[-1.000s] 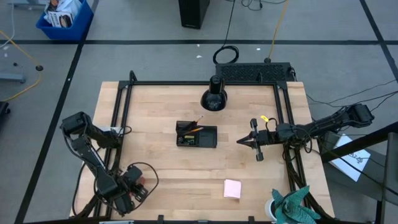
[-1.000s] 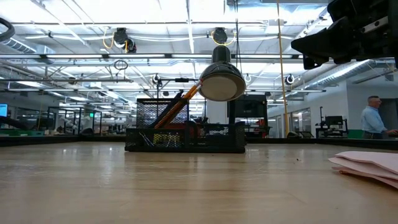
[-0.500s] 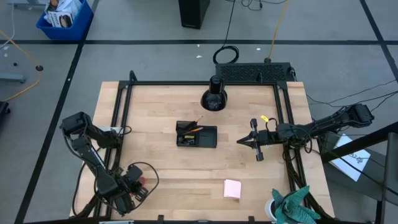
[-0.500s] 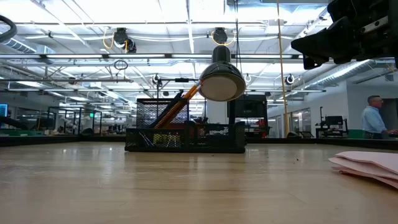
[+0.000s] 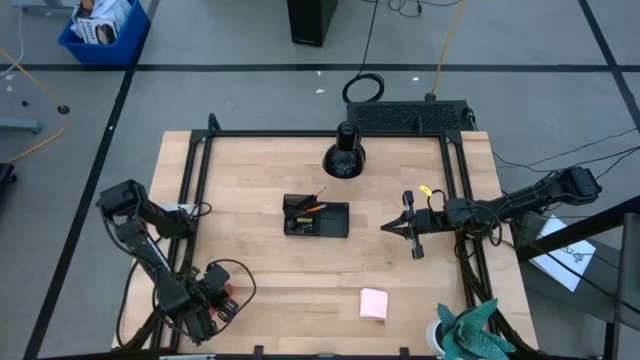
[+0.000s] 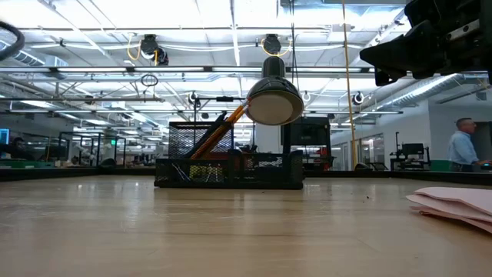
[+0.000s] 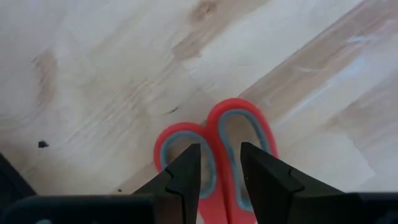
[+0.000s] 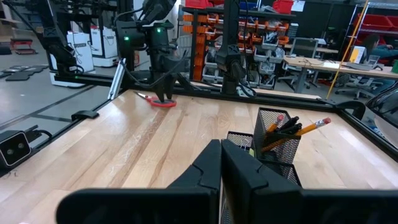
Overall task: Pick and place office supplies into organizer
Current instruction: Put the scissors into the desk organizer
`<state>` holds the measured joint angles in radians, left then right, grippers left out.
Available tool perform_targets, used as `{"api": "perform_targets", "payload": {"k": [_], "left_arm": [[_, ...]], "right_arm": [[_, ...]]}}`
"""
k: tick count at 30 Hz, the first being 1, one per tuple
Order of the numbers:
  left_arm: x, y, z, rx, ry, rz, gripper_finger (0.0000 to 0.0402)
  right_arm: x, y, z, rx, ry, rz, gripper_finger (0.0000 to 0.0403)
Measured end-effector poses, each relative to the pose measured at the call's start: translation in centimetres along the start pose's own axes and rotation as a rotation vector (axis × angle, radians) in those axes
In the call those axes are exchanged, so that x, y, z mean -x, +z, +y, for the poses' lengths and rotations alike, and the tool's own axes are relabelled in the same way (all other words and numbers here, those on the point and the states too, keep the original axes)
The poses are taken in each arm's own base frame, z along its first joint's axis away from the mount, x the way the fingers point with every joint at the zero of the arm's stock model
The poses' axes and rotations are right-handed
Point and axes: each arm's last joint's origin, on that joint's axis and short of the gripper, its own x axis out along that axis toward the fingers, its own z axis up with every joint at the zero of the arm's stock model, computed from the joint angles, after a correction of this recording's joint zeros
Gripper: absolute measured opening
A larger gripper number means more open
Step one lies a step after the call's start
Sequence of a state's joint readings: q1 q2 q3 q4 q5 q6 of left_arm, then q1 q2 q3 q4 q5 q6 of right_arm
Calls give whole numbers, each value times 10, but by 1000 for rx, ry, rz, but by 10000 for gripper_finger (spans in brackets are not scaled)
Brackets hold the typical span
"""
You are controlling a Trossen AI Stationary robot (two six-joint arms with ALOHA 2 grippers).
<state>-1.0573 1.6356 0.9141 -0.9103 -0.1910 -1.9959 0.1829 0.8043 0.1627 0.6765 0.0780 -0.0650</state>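
No readable writing anywhere; left hand (image 7: pixel 216 171) part open around the red-handled scissors' handles, right hand (image 8: pixel 221 163) closed empty

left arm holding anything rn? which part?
The left gripper has its fingers part open around the red-handled scissors, not yet pinching the plastic bar between the two handle loops, low over the table. The right gripper is shut and empty.

Two dark jointed arms, black cables; left claw (image 7: pixel 216 180) fingers matte black, wedge-shaped.
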Motion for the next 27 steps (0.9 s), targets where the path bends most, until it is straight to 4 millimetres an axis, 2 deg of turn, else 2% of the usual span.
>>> {"api": "perform_targets", "payload": {"k": [11,18,21,24,27], "left_arm": [[-26,-5,11,6,-76,31,118],[-30,-5,15,2,-82,18,117],[-31,-5,14,-55,-107,-12,114],[-32,-5,9,-131,-180,-100,88],[-31,-4,5,-182,-229,-187,43]], "right_arm": [[0,0,0,0,0,0,4],[0,0,0,-18,0,1,4],[0,0,0,-19,0,0,4],[0,0,0,-11,-1,0,4],[0,0,0,-3,-1,0,4]]}}
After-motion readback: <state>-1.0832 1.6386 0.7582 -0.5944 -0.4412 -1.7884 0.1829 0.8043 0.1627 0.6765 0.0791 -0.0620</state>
